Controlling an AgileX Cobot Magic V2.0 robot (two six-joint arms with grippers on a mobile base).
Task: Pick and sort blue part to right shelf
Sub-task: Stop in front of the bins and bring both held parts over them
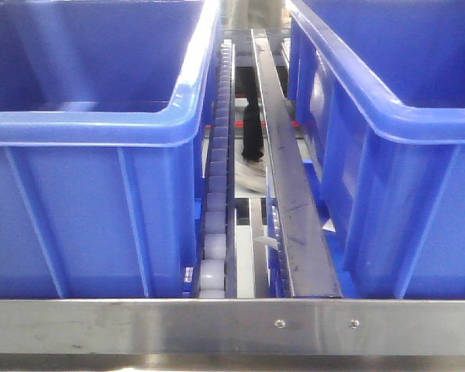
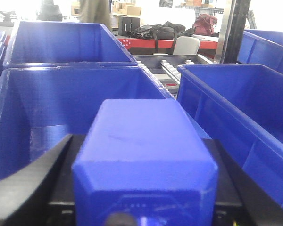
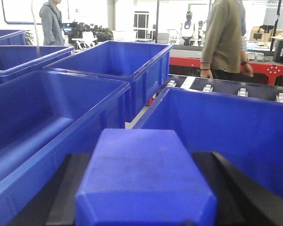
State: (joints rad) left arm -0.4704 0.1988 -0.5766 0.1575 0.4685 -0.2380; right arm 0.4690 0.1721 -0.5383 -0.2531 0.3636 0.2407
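In the left wrist view a solid blue part fills the space between my left gripper's black fingers; the left gripper is shut on it, above a blue bin. In the right wrist view another blue part sits between my right gripper's black fingers; the right gripper is shut on it, above the gap between two blue bins. The shelf shows in the front view: steel front rail, white roller track, blue bins left and right. Neither gripper shows there.
A steel divider rail runs between the bins. More blue bins stand behind and to the right, and in the right wrist view. People stand beyond the shelf.
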